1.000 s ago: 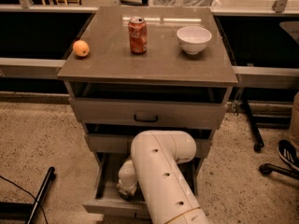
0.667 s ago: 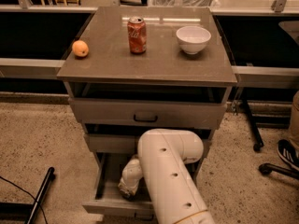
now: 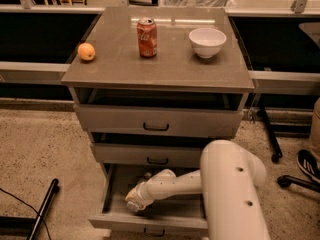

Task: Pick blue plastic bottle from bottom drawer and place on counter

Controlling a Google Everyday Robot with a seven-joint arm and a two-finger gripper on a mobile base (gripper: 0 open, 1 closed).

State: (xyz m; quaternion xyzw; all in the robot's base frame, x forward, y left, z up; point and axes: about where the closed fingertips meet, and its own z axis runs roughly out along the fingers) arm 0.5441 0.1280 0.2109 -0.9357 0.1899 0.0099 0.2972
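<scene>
The worktop [image 3: 165, 69] carries three things, well apart: one orange [image 3: 86, 51] near the left edge, one red can [image 3: 147, 37] upright in the middle, and one white bowl [image 3: 207, 42] to the right of the can. Below it are three drawers. The top drawer [image 3: 120, 119] is pulled out a little, the middle drawer [image 3: 120, 154] slightly less, and the bottom drawer [image 3: 117, 220] is pulled out farthest. One white arm [image 3: 225, 184] bends from the lower right into the bottom drawer. Its pincer [image 3: 133, 204] sits low inside, near the drawer's front left corner. Whether the pincer is clenched or released cannot be told. The bottle cannot be made out; the arm hides much of the drawer's inside.
</scene>
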